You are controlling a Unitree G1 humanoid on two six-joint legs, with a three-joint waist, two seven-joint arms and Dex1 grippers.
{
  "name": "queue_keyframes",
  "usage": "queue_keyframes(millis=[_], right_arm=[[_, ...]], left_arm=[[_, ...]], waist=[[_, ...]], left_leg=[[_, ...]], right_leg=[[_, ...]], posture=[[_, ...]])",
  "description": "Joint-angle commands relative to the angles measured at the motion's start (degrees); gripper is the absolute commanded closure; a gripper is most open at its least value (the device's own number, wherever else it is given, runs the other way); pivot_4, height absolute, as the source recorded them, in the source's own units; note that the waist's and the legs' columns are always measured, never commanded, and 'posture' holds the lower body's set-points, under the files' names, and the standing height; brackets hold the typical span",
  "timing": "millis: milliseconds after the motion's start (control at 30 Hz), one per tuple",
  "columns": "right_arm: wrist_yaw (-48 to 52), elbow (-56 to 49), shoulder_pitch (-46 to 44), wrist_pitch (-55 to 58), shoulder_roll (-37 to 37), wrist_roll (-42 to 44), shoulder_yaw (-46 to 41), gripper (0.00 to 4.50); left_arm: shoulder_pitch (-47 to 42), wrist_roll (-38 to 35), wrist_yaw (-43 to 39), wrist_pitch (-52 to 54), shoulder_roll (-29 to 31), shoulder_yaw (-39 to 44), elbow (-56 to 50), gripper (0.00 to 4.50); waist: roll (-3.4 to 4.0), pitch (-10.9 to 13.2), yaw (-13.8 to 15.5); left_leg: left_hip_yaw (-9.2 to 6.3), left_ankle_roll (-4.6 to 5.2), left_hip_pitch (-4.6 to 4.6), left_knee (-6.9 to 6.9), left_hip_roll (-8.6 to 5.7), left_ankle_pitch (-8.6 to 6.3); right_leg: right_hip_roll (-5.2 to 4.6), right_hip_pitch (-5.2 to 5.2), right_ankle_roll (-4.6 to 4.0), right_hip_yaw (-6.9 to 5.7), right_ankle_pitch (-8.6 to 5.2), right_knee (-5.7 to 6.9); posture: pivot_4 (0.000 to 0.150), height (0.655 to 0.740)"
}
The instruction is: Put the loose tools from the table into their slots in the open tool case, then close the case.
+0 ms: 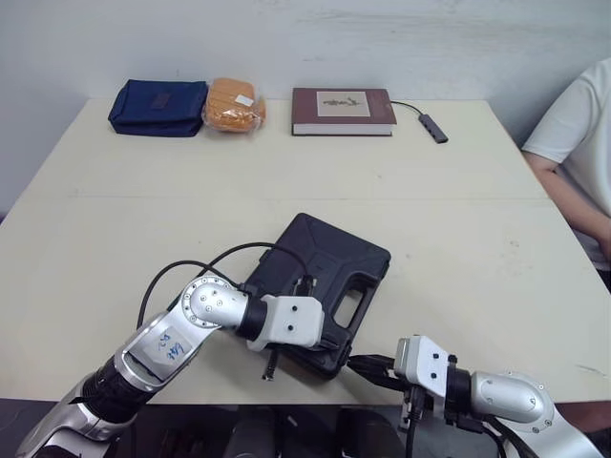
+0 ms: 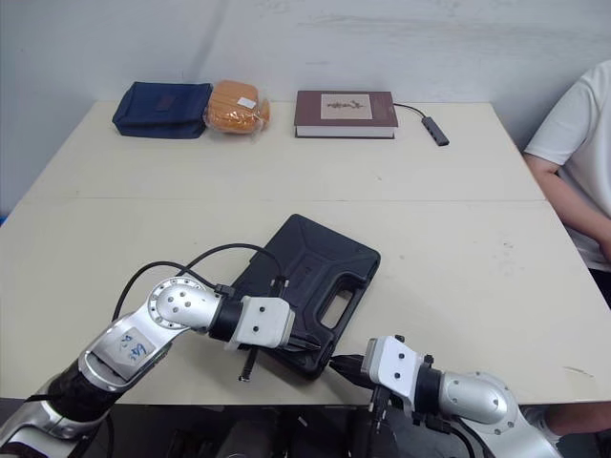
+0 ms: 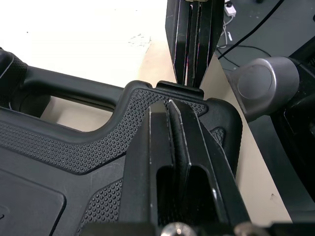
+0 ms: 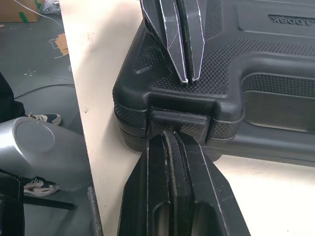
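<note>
While tool case (image 1: 320,277) lies shut at lower centre of frame on table (image 1: 458,239), left gripper (image 3: 167,105) sits tip-down on lid near its corner, jaws together; right gripper (image 3: 191,81) touches front-edge latch (image 4: 179,118), jaws together.

Interior of tool case (image 1: 325,258) hidden under closed lid. Left corner of case covered by wrist housing of left gripper (image 3: 168,104) in head views. Case body cut off by edges in both wrist views. Lower part of latch (image 4: 179,118) covered by tips of right gripper (image 4: 172,133). Edge-cropped embossed lettering (image 4: 290,20) on lid, unreadable. Body of person (image 1: 573,143) cut off at right edge. Cover print of book (image 1: 342,110) too small to be read.
</note>
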Motion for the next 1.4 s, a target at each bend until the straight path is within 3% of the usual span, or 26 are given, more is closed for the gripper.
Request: queue_keyframes(millis=[33, 467, 967, 1100, 1400], right_arm=[[-0.49, -2.28, -1.59, -0.34, 1.03, 1.57, 0.07, 4.5], [-0.54, -2.15, -7.83, 5.41, 2.75, 2.91, 1.76, 4.5], [2.23, -7.49, -5.7, 12.69, -0.93, 9.27, 1.22, 4.5], [0.97, -7.03, -6.77, 12.15, 0.07, 9.29, 1.7, 4.5], [3.0, -6.14, -5.5, 9.82, -2.7, 9.33, 0.21, 4.5]], left_arm=[[2.83, 5.42, -1.47, 3.27, 2.72, -6.28, 6.19, 4.45], [3.04, 6.37, -1.66, 5.99, 4.66, -7.92, 6.7, 4.45], [3.31, 6.51, -1.09, 6.35, 4.68, -8.05, 7.29, 4.45], [3.32, 6.4, -0.86, 6.38, 4.6, -8.09, 7.37, 4.45], [3.6, 6.38, -0.64, 6.5, 4.74, -8.13, 7.26, 4.45]], waist=[[-0.01, -0.03, -0.02], [-0.03, -0.11, -0.37], [0.1, -0.42, -0.25], [0.07, -0.45, -0.16], [-0.01, -0.56, -0.04]], left_leg=[[0.0, 0.0, 0.0, 0.0, 0.0, 0.0], [-0.01, -0.41, 0.73, -0.21, 0.2, -0.18], [-0.06, -0.52, 0.75, -0.45, 0.22, -0.22], [-0.1, -0.52, 0.75, -0.5, 0.22, -0.22], [-0.09, -0.52, 0.81, -0.85, 0.14, -0.2]], right_leg=[[0.0, 0.0, 0.0, 0.0, 0.0, 0.0], [0.1, 0.48, -0.39, 0.01, -0.22, 0.09], [0.09, 0.47, -0.49, -0.01, -0.31, -0.02], [0.09, 0.49, -0.93, -0.01, -0.56, -0.11], [0.09, 0.59, -0.51, -0.05, -0.33, -0.43]], posture=[[0.15, 0.74], [0.15, 0.74], [0.15, 0.74], [0.15, 0.74], [0.15, 0.74]])
